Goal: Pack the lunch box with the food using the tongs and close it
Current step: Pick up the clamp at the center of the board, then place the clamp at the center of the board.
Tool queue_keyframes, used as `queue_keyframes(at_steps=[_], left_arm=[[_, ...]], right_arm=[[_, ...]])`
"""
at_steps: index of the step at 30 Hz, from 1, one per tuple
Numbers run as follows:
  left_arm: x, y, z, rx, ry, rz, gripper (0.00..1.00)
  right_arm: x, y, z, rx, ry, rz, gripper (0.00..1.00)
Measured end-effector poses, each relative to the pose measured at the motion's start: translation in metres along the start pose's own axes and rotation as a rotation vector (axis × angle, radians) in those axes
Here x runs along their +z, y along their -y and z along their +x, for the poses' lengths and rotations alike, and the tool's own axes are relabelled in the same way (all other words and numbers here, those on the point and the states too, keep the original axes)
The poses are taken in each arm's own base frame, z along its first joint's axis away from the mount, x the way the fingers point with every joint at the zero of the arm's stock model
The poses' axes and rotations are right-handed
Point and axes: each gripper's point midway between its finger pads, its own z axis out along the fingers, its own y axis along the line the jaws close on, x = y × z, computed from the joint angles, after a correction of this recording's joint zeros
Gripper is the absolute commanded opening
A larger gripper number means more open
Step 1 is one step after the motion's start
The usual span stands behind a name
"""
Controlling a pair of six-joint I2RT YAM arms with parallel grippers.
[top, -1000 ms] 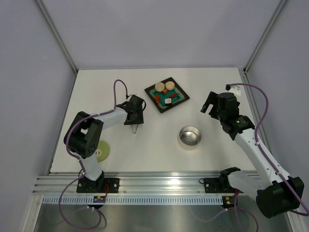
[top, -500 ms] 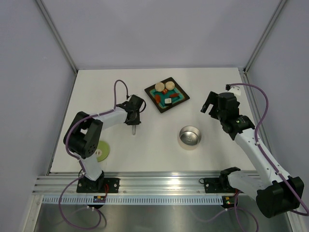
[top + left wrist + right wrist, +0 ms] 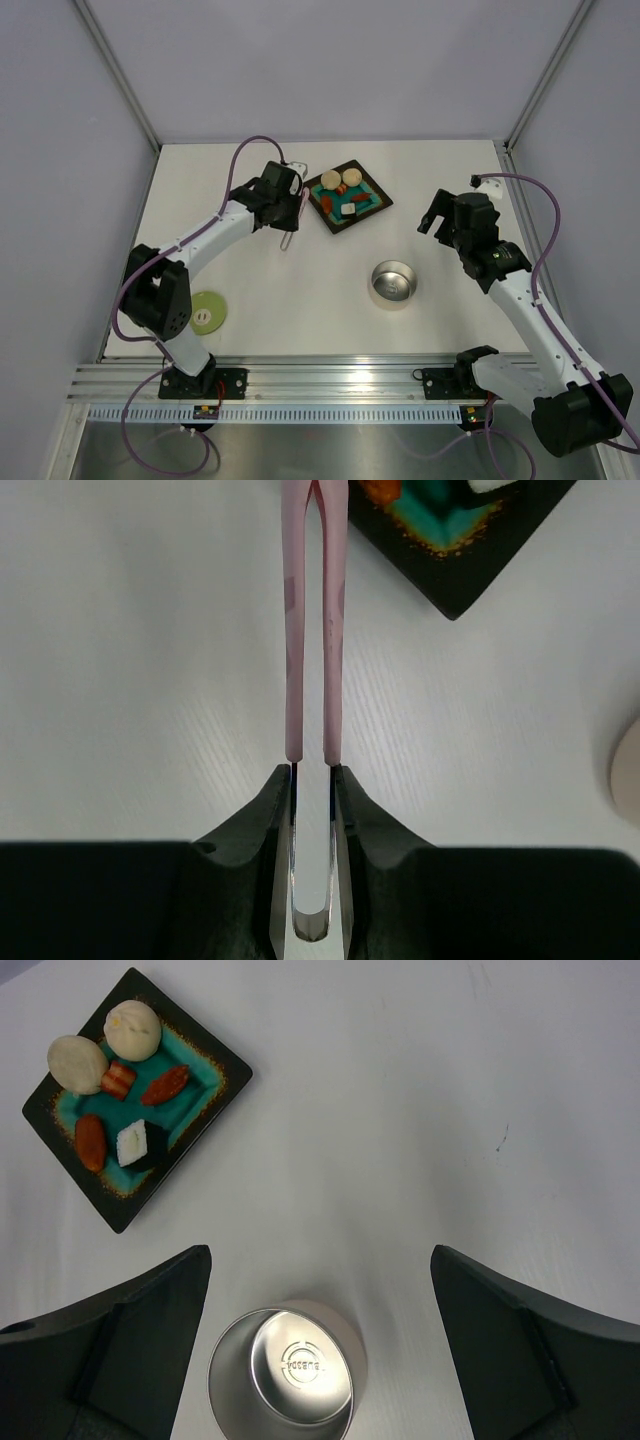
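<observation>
The slim pink tongs (image 3: 292, 226) (image 3: 313, 630) are in my left gripper (image 3: 293, 208) (image 3: 312, 772), which is shut on their steel bend end. Their two arms reach forward, tips close to the left corner of the teal tray (image 3: 470, 575). The food lies on that tray (image 3: 331, 226): two beige balls (image 3: 78, 1063), red-orange bits (image 3: 90, 1141) and a white block (image 3: 134, 1142). The lunch box (image 3: 393, 282) (image 3: 285, 1370) stands open and empty in mid-table. My right gripper (image 3: 437, 214) (image 3: 320, 1260) hovers open above and just behind it. The green lid (image 3: 207, 311) lies at the front left.
The tray (image 3: 118, 1224) sits at the back centre of the white table, left of the right arm. Purple cables loop off both arms. An aluminium rail with the arm bases runs along the near edge.
My left gripper has shut on the tongs and carried them from mid-left of the table back toward the tray. The left arm has stretched out, uncovering the lid. The right arm is still.
</observation>
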Motion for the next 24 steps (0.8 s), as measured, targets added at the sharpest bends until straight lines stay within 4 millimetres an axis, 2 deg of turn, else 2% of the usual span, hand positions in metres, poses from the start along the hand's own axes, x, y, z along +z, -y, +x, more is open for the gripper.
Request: queue_keyframes(at_steps=[2,11,16,24], left_arm=[[-0.002,0.005,-0.003,0.015,0.004,0.030,0.11],[-0.005,0.009,0.008,0.023,-0.045,0.061,0.17],[-0.005,0.009,0.010,0.031,-0.053,0.060,0.29],[-0.005,0.008,0.012,0.032,-0.060,0.058,0.31]], right_arm=[[0.000,0.000,0.000,0.000,0.000,0.001,0.99],[0.000,0.000,0.000,0.000,0.001,0.001,0.99],[0.000,0.000,0.000,-0.001,0.000,0.002,0.99],[0.000,0.003,0.004,-0.007,-0.016,0.012,0.99]])
